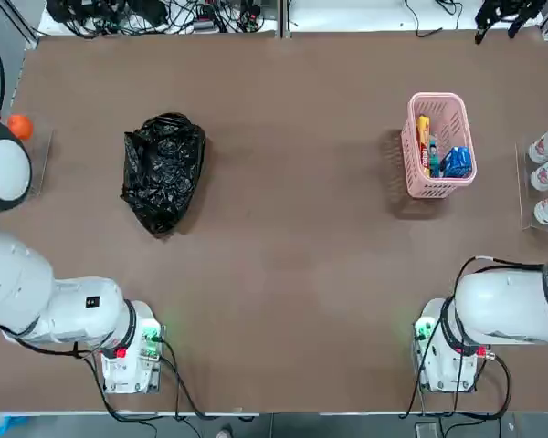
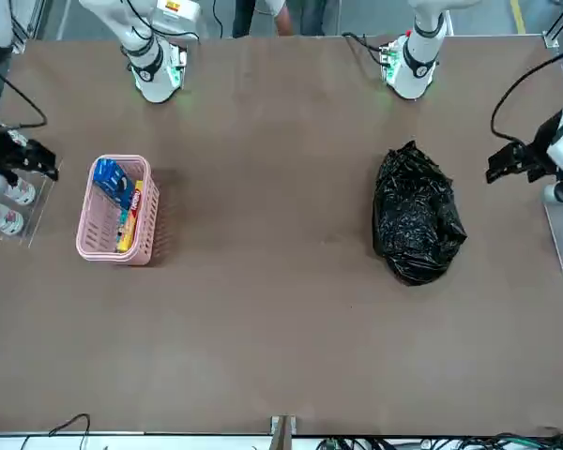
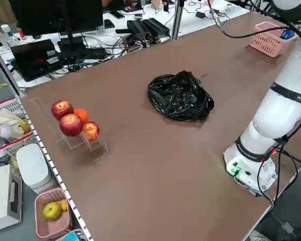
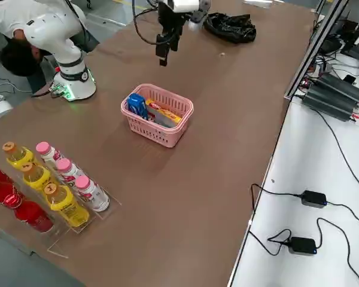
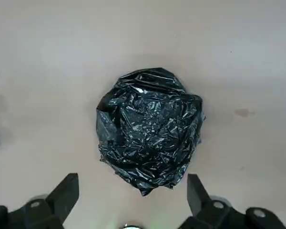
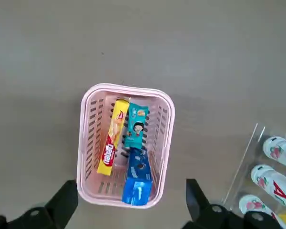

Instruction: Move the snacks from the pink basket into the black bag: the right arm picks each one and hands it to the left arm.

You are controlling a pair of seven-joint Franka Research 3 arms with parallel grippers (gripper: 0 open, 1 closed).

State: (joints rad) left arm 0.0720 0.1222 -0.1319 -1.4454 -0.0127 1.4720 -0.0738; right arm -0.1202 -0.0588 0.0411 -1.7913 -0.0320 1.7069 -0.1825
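We are judging snacks light, crinkly, slippery; yellow packet (image 6: 111,143), teal packet (image 6: 135,126), blue packet (image 6: 136,179) lying in pink basket (image 6: 90,108) near table's right edge; pinching across narrow sides; right gripper (image 6: 128,210) hanging spread, empty; left gripper (image 5: 128,205) likewise, above black bag (image 5: 150,129).

three snack packets in one pink basket (image 6: 88,143): one blue (image 6: 136,179), one yellow (image 6: 111,143), one teal (image 6: 135,126). one black bag (image 5: 150,129). two robot arms, one pincer each. three apples (image 3: 70,120), one orange (image 3: 81,115).

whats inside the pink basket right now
Three snacks lie in the basket: a yellow packet, a teal packet and a blue packet. The blue one overlaps the teal one's end, so that end and the floor beneath them are hidden.
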